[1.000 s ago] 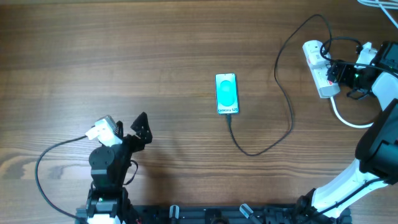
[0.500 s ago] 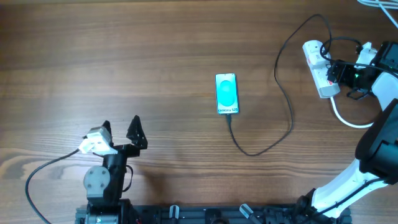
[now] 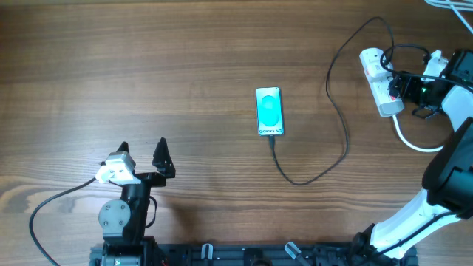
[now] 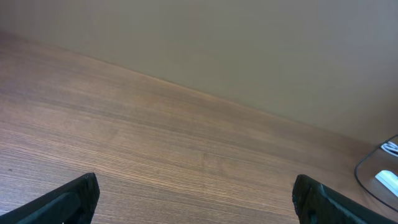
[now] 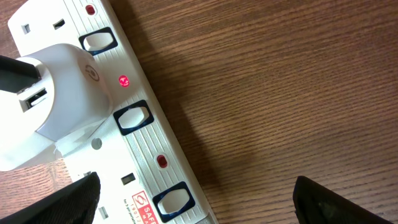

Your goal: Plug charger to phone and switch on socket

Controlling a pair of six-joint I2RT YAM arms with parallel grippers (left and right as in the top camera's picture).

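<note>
The phone (image 3: 269, 111) lies flat mid-table with its blue-turquoise screen lit. The charger's thin black cable (image 3: 345, 140) runs from the phone's near end, loops right and goes up to the socket (image 3: 375, 65) at the far right. In the right wrist view the white plug head (image 5: 56, 112) sits in the socket (image 5: 149, 149), and a red light (image 5: 124, 81) glows beside it. My right gripper (image 3: 396, 86) is open just over the socket, with its fingers (image 5: 199, 205) either side of the strip's edge. My left gripper (image 3: 142, 151) is open and empty at the near left, and shows the same in its wrist view (image 4: 199, 205).
A thick white cord (image 3: 408, 140) curves from the socket's near end toward the right arm. The left arm's black cable (image 3: 44, 203) loops over the near left of the table. A light wall stands beyond the table's far edge (image 4: 205, 93).
My left arm has risen a little and turned, so its open gripper now points away across the table. The right arm, phone and cable have not moved.
</note>
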